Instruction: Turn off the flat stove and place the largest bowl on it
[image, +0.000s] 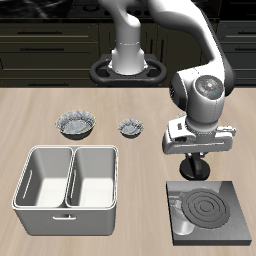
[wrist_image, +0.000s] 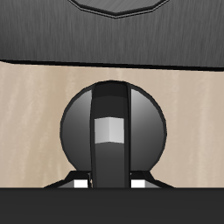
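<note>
The gripper sits on the black knob, apparently clamped on it, at the flat stove by the front corner. The largest bowl rests mid-table, farther back.

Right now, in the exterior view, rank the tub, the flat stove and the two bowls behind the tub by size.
1. Double-basin tub
2. Flat stove
3. Wider fluted bowl
4. Tiny bowl
The bowls look alike.
</note>
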